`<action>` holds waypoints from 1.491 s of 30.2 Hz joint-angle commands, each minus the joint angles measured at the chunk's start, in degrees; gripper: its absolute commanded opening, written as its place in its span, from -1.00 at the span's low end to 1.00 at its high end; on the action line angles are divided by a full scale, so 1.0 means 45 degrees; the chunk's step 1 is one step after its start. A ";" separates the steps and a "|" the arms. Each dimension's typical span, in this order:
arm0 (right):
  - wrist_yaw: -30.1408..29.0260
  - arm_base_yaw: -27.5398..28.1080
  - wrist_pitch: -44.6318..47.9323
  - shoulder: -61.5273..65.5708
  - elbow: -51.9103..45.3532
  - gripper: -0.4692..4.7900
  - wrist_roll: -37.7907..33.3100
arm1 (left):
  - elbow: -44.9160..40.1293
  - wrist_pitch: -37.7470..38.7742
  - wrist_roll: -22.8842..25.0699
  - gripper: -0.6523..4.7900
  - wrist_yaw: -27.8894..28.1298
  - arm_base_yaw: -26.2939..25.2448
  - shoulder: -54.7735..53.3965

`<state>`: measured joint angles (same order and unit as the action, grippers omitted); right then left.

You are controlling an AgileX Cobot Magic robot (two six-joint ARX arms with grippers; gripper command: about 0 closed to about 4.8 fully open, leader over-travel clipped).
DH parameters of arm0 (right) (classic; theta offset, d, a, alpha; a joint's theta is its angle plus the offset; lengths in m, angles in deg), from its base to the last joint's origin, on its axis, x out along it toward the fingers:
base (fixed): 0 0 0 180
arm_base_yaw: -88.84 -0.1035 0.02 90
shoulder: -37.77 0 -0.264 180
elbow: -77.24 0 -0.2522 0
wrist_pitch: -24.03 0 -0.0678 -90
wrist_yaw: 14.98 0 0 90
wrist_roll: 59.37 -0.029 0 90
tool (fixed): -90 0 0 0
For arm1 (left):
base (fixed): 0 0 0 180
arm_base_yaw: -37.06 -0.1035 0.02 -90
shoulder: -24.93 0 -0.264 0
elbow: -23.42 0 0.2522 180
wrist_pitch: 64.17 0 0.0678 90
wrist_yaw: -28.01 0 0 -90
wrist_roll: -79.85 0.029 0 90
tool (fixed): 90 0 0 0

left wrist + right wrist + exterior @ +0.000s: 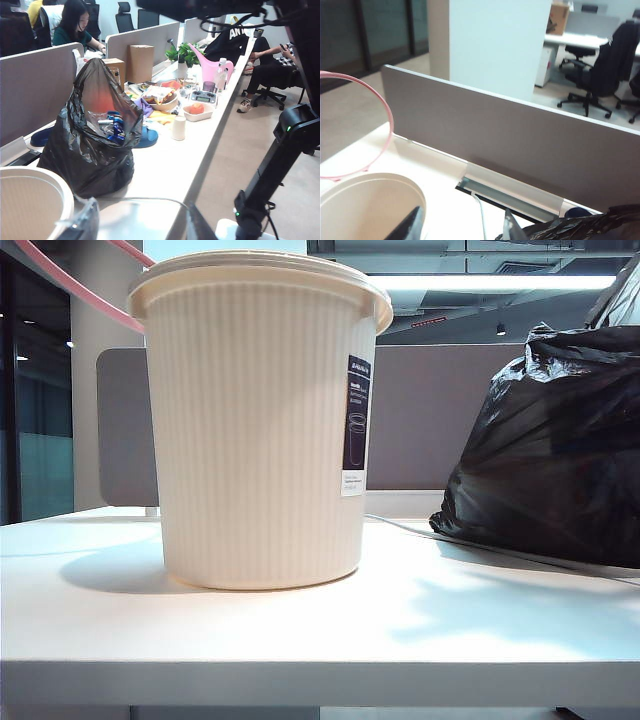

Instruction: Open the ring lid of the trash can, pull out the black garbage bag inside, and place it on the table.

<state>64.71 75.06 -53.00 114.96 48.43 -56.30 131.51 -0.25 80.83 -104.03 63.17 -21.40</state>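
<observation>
Exterior view: black garbage bag (pixel 560 455) rests on the surface (pixel 300 630) beside the trash can (pixel 262 420); ring lid (pixel 70 290) raised. Left hand (pixel 137 222) and right hand (pixel 462 225) gape empty; only retreat remains.

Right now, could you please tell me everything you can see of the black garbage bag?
The black garbage bag is glossy, crinkled plastic, bulky and rounded. It stands upright on the white table, right of the trash can and apart from it. Its mouth gapes open, showing blue and white items inside. Neither end effector touches it.
</observation>
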 commanded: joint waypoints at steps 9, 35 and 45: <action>-0.0092 -0.0209 0.0311 -0.3866 -0.4328 -0.07 0.0029 | -0.1020 0.1137 -0.0238 0.06 0.1671 0.0000 0.1710; -0.1185 -0.0199 0.4454 -1.1944 -1.6665 -0.16 -0.0908 | -0.5897 -0.0714 -0.0787 0.06 0.1957 0.0000 0.4794; -0.1734 -0.0199 0.6941 -1.3979 -1.9919 -0.16 -0.1715 | -0.9194 -0.3716 -0.1685 0.01 0.1972 0.0000 0.5654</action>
<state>57.33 74.21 -25.48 52.84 -40.11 -62.68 91.46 -13.24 74.77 -95.18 63.19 3.98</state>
